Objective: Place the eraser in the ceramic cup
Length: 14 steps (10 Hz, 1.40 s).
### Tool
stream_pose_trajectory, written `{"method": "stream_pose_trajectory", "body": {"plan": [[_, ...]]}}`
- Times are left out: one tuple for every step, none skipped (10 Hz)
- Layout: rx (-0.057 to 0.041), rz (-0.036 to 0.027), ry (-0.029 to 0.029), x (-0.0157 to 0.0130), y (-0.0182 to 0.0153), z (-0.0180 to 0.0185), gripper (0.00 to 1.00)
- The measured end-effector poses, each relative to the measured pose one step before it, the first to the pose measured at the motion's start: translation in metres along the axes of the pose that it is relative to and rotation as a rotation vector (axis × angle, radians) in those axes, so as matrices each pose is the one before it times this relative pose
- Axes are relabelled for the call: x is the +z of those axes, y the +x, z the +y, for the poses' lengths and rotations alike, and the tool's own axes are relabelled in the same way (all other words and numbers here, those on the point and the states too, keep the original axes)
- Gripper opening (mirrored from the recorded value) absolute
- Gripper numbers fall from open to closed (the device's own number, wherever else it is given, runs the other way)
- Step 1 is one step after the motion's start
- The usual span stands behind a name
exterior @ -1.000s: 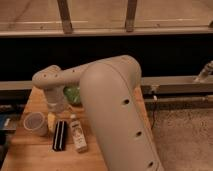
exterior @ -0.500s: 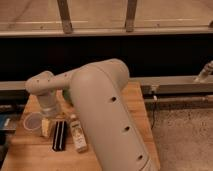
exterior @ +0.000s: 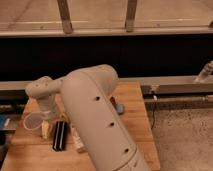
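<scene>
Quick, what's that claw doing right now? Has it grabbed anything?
Claw: open, holding nothing, hanging low between the ceramic cup and the eraser, which lies flat on the table.

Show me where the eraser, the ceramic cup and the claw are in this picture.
eraser [exterior: 60, 136], camera view, middle of its black top.
ceramic cup [exterior: 33, 121], camera view, its pale inside.
claw [exterior: 47, 129], camera view, pale lower end, between cup and eraser.
</scene>
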Motion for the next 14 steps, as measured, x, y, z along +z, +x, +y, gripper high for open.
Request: {"method": "stream_pose_trajectory", "body": {"plan": [[0.02415, 0.00298, 0.00193, 0.00048, 0.00119, -0.00532, 0.80], [0.02744, 0.00162, 0.00634, -0.00054, 0.00285, -0.00540, 0.80], [0.01931, -0.00166, 0.00456, -0.00116, 0.00297, -0.00387, 0.80], [0.01964, -0.00297, 0.00556, -0.00140, 0.00321, -0.00463, 0.80], [0.02107, -0.00218, 0.00678, -0.00118, 0.00348, -0.00445, 0.80], [0.01285, 0.00077, 0.00341, 0.00021, 0.00117, -0.00311, 0.80], [0.00823, 0.00092, 0.00004, 0.00099, -0.00036, -0.00192, 0.80], [0.01287, -0.00064, -0.00127, 0.00078, -0.00034, -0.00414, 0.80], [0.01113, -0.00213, -0.00139, 0.00011, -0.00066, -0.00255, 0.80], [0.01090, -0.00425, 0.00031, -0.00066, -0.00056, -0.00183, 0.80], [0.03659, -0.02086, 0.01102, -0.00124, 0.00052, -0.00176, 0.80], [0.05979, -0.04549, 0.01191, -0.00322, 0.00359, -0.00156, 0.80], [0.04043, -0.03690, 0.00612, -0.00360, 0.00242, -0.00340, 0.80], [0.02917, -0.02736, 0.00391, -0.00180, 0.00192, -0.00073, 0.80]]}}
